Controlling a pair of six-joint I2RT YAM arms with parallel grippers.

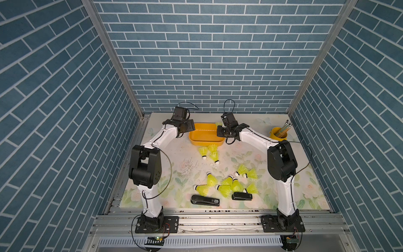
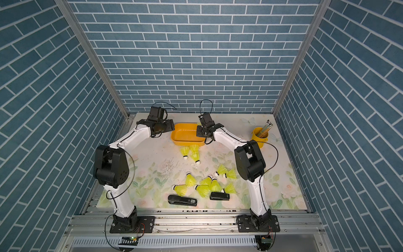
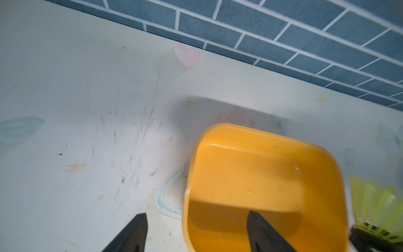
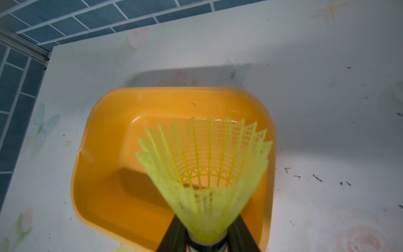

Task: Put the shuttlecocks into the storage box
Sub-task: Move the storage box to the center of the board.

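Note:
The yellow-orange storage box (image 1: 205,141) (image 2: 185,142) stands at the back middle of the table, and its inside (image 4: 109,135) shows nothing lying in it. My right gripper (image 4: 207,237) (image 1: 224,131) is shut on the base of a neon yellow-green shuttlecock (image 4: 205,174) (image 3: 375,207), held skirt outward above the box's right end. My left gripper (image 3: 196,213) (image 1: 185,128) is open at the box's left end. One of its fingers is over the table and one over the box's inside. Several shuttlecocks lie on the table: three (image 1: 209,152) before the box, more in a cluster (image 1: 226,185) nearer the front.
Two black staplers (image 1: 205,200) (image 1: 242,196) lie just in front of the shuttlecock cluster. A small yellow cup with pencils (image 1: 278,133) stands at the back right. The blue brick wall (image 3: 305,43) runs close behind the box.

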